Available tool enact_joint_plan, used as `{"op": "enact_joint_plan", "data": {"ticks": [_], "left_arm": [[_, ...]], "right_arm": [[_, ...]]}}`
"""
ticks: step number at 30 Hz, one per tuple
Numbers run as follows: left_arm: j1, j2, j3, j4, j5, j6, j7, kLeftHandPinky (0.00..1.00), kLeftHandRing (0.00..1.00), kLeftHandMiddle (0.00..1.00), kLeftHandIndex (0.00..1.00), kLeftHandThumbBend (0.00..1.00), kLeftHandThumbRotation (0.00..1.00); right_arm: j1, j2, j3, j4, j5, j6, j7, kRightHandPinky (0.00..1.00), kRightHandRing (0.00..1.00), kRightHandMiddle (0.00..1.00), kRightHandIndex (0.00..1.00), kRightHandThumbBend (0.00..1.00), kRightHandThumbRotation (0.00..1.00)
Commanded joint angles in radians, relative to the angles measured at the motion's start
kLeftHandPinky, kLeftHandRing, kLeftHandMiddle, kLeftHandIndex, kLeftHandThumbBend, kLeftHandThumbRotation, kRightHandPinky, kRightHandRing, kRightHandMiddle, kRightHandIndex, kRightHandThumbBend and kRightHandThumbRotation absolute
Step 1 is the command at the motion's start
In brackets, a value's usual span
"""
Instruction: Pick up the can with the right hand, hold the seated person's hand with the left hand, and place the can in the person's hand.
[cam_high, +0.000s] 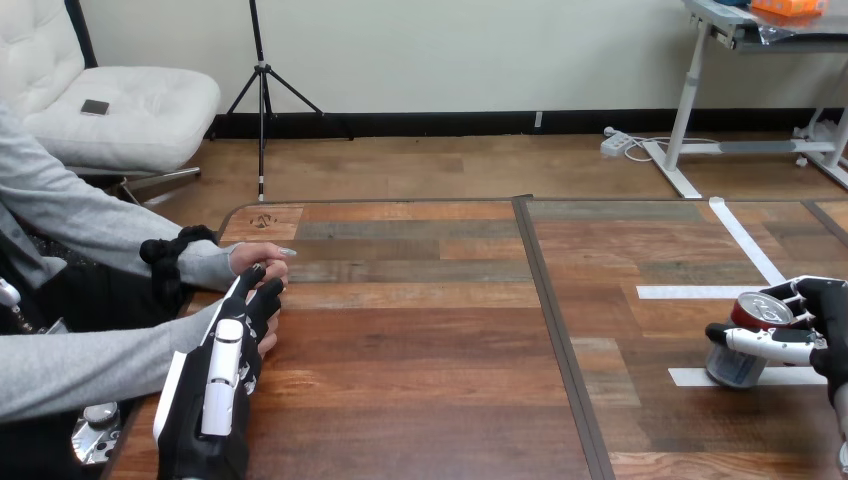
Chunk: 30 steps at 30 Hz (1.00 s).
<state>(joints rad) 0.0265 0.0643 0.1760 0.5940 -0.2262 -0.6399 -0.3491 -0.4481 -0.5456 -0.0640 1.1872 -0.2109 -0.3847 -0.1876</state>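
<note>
Can (742, 345): upright, near right on the table (420, 350).
Right hand (826, 318): fingers curled round the can.
Left hand (225, 390): near left, touching the person's hand (258, 260); grip cannot be told.

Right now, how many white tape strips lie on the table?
3: slanted strip far right, level strip below it, third strip beneath the can; others may be hidden.

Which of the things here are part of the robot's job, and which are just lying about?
Part of the job: the can; the right hand curled round it; the left hand touching the person's hands.
Just there: white tape strips on the table.
</note>
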Motion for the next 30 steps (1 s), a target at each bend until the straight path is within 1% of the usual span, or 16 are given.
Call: {"op": "enact_joint_plan", "data": {"ticks": [1, 8, 13, 20, 25, 30], "left_arm": [[-0.049, 0.01, -0.003, -0.019, -0.002, -0.017, -0.009, 0.99, 0.94, 0.91, 0.93, 0.49, 1.0], [-0.051, 0.01, -0.002, -0.016, -0.001, -0.017, -0.009, 0.99, 0.94, 0.91, 0.93, 0.49, 1.0], [-0.054, 0.009, -0.001, -0.009, 0.004, -0.025, -0.004, 0.99, 0.94, 0.9, 0.93, 0.49, 1.0], [-0.052, 0.006, -0.001, -0.012, 0.001, -0.021, -0.004, 0.99, 0.94, 0.9, 0.93, 0.47, 1.0], [-0.051, 0.012, -0.004, -0.017, -0.001, -0.016, -0.014, 1.0, 0.95, 0.9, 0.93, 0.48, 1.0], [-0.05, 0.012, -0.003, -0.018, -0.003, -0.017, -0.018, 1.0, 0.95, 0.91, 0.93, 0.49, 1.0]], "right_arm": [[-0.078, -0.018, 0.005, -0.038, -0.003, -0.04, -0.006, 0.37, 0.41, 0.45, 0.46, 0.79, 0.0], [-0.078, -0.019, 0.005, -0.047, 0.004, -0.062, 0.004, 0.37, 0.41, 0.45, 0.46, 0.81, 0.0], [-0.08, -0.021, 0.011, -0.052, -0.004, -0.072, 0.001, 0.36, 0.4, 0.44, 0.46, 0.82, 0.0], [-0.083, -0.021, 0.015, -0.059, -0.009, -0.074, 0.004, 0.36, 0.4, 0.44, 0.45, 0.83, 0.0], [-0.079, -0.024, 0.015, -0.072, -0.004, -0.101, 0.029, 0.36, 0.4, 0.44, 0.45, 0.82, 0.0], [-0.076, -0.023, 0.014, -0.085, -0.002, -0.129, 0.042, 0.36, 0.4, 0.44, 0.45, 0.83, 0.0]]}}
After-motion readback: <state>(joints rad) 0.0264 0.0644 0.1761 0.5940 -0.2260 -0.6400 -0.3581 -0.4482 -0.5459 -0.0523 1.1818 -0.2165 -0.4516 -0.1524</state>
